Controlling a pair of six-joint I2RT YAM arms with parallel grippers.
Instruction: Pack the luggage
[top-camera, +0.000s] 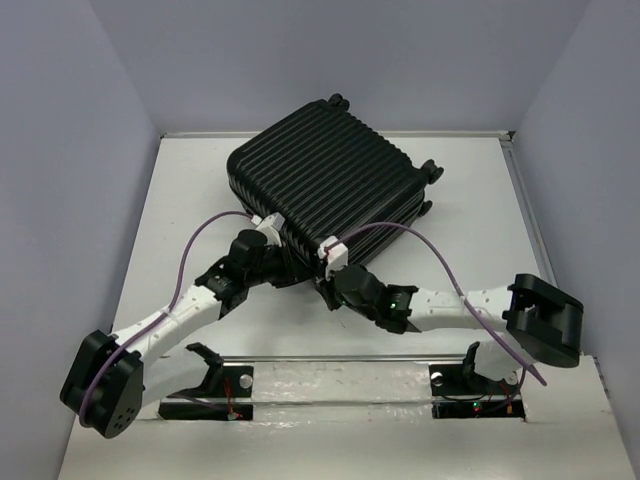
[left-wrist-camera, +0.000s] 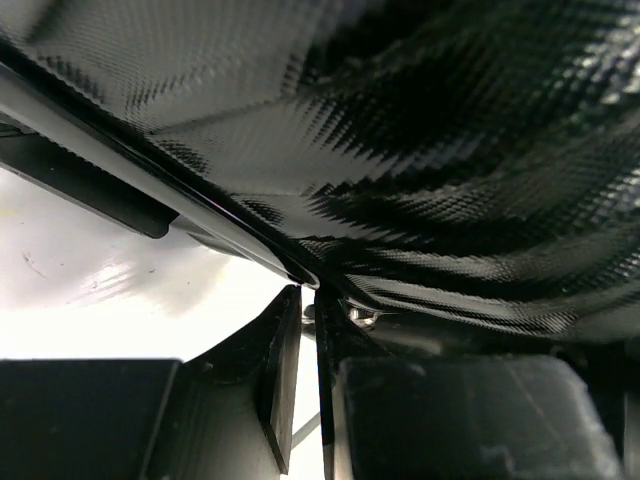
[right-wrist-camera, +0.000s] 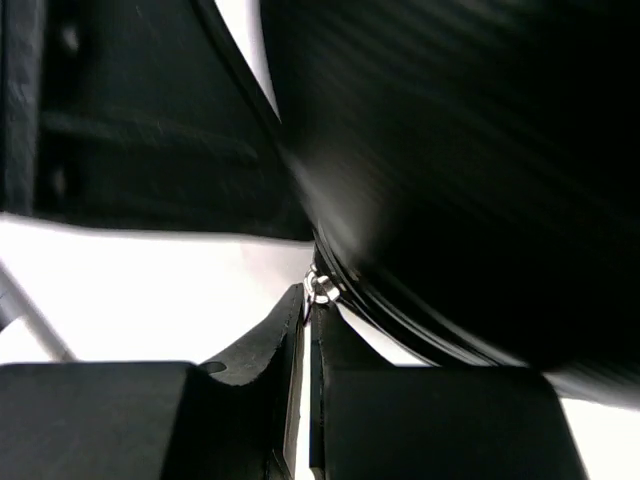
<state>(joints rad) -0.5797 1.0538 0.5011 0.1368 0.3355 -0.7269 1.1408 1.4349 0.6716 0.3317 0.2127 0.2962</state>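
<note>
Where the top camera looks down: luggage (top-camera: 325, 175) lies shut and flat on the table (top-camera: 180, 200), far centre, wheels (top-camera: 432, 172) to the right.
Arms, same view: left gripper (top-camera: 272, 240) and right gripper (top-camera: 328, 268) both at its near edge, close together.
Step, my reading: working the seam open. I would pull along the edge, not upward, lest the shell slide.
Obstruction: purple cables (top-camera: 195, 240) arch over each arm, and two wrists crowd one stretch of edge.
Left wrist: left gripper (left-wrist-camera: 308, 300) fingers drawn together under the glossy rim, silver fitting (left-wrist-camera: 360, 318) just beside. Pinched or not, I cannot tell.
Right wrist: right gripper (right-wrist-camera: 307, 300) closed, silver stud (right-wrist-camera: 320, 286) at its tips. Luggage blurred overhead.
</note>
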